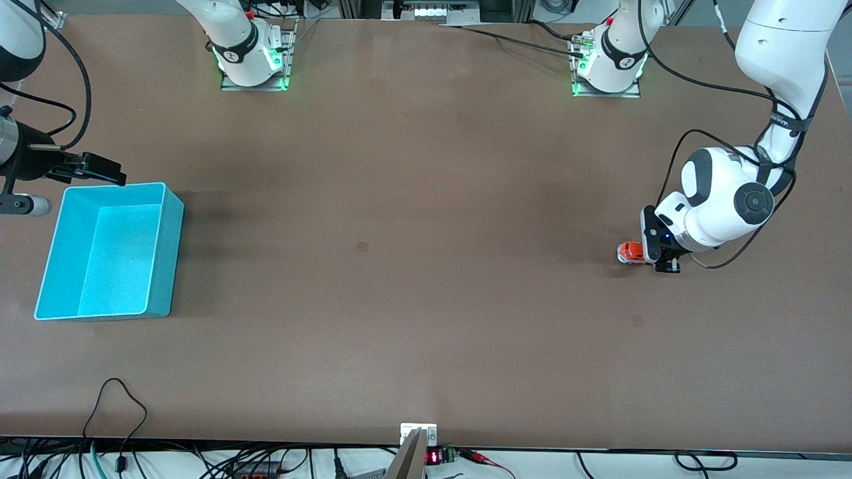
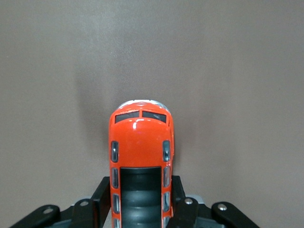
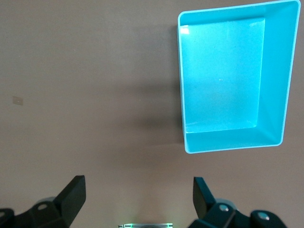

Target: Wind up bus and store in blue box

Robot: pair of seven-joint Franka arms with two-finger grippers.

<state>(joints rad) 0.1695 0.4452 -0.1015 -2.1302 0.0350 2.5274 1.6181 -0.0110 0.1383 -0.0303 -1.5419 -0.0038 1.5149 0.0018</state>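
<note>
The blue box (image 1: 110, 251), empty, sits about midway between front and back at the right arm's end of the surface (image 1: 399, 266); the right gripper (image 3: 137, 194) waits high above the table, fingers wide. Well apart, near the left arm's edge, the left gripper (image 1: 655, 256) is clamped on the bus (image 1: 630, 253), whose long axis points out from between the fingers toward the box's end.

One bus (image 1: 630, 253), one blue box (image 1: 106, 253), two arms.
</note>
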